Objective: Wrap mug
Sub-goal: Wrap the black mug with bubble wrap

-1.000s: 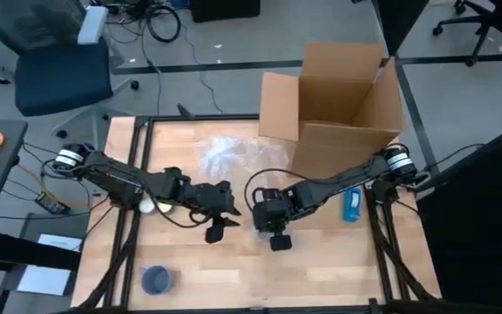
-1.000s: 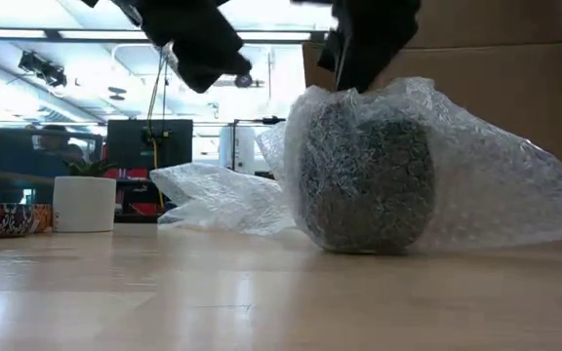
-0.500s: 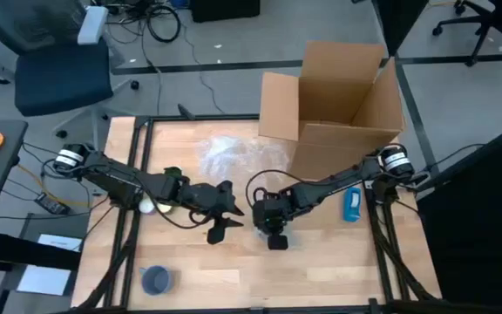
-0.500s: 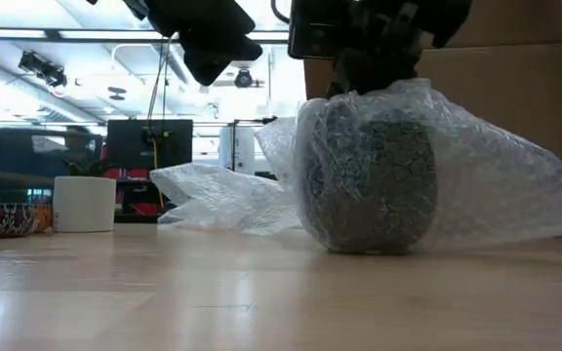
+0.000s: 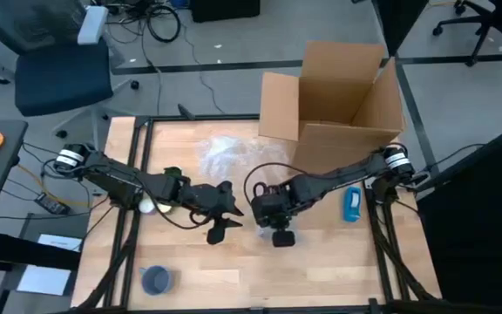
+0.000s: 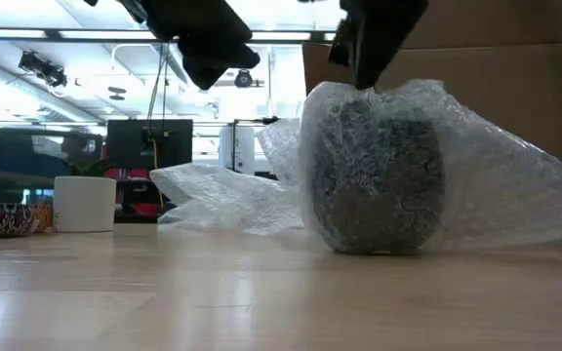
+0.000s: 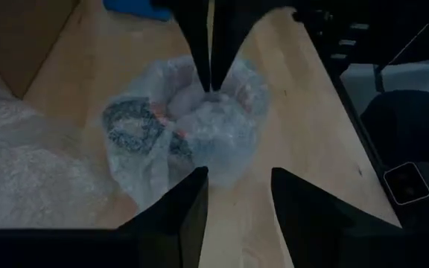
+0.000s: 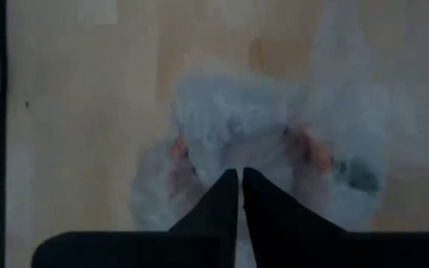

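Low in the high view's frame we see a blue cup [image 5: 156, 279] on the desk [image 5: 321, 270], well apart from everything else. Mid-frame, our left tool [image 5: 219, 218] hovers beside the mug [image 6: 374, 175], its fingers [image 7: 179, 216] spread apart with nothing between them. The mug stands upright at the desk's centre, covered in bubble wrap [image 6: 496, 185] that trails off toward the right of the low view. Our right tool [image 8: 240, 195] is directly over the mug, fingers pressed together on the wrap at its top. A second sheet [image 5: 225, 153] of wrap lies higher in the frame, left of the open box [image 5: 342, 100]. A blue object [image 5: 352, 204] sits right of centre. In the low view, a white cup [image 6: 84, 203] stands at far left.
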`<move>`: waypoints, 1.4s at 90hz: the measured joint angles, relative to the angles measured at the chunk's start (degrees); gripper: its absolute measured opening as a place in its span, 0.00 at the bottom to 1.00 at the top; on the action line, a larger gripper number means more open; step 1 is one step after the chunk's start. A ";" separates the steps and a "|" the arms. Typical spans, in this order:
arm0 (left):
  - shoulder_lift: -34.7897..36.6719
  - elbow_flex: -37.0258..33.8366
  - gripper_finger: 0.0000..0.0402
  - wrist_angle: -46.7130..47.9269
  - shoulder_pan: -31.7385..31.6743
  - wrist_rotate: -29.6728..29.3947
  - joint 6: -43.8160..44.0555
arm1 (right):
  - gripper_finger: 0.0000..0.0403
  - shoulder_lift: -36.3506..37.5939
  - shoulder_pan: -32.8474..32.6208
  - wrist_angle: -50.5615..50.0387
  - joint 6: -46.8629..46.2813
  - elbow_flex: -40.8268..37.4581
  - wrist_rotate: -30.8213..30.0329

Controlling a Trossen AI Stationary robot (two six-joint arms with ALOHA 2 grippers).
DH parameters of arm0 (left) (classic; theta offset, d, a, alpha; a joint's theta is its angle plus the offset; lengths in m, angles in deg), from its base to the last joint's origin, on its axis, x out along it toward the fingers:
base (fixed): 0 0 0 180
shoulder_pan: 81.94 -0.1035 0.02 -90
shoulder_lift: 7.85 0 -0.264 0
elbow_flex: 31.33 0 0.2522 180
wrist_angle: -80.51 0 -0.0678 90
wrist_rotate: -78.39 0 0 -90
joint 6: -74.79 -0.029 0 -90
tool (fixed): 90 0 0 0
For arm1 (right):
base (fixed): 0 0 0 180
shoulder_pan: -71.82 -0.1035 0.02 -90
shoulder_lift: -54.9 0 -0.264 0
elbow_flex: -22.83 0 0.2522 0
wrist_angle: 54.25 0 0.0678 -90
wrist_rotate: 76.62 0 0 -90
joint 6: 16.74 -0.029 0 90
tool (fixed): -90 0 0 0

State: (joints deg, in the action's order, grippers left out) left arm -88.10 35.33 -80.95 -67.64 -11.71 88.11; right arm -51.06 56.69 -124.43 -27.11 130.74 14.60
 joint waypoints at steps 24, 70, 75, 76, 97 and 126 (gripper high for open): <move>-0.01 0.00 0.33 -0.28 0.05 0.02 0.30 | 0.00 0.13 -0.51 7.40 0.98 -6.33 -2.00; -9.95 -1.71 0.33 -13.10 0.50 2.86 0.43 | 0.00 0.31 1.07 14.39 -2.51 -17.72 1.42; -11.22 -1.69 0.33 -16.35 0.50 2.90 0.42 | 0.00 0.09 1.04 13.82 -1.72 -16.64 1.39; -11.46 -1.68 0.33 -16.84 0.50 2.91 0.42 | 0.00 0.05 1.03 13.73 -1.57 -16.41 1.40; -15.40 -1.68 0.33 -23.54 0.39 1.87 0.43 | 0.00 -0.05 0.44 1.84 -0.07 -8.89 -1.17; -20.11 -1.60 0.33 -29.69 0.40 1.28 0.64 | 0.00 0.05 -2.75 -6.12 -0.02 2.74 -4.84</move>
State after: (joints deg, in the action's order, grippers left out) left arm -108.21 33.74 -110.64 -67.24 -10.43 88.75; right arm -51.02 53.94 -130.55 -27.13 133.49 9.75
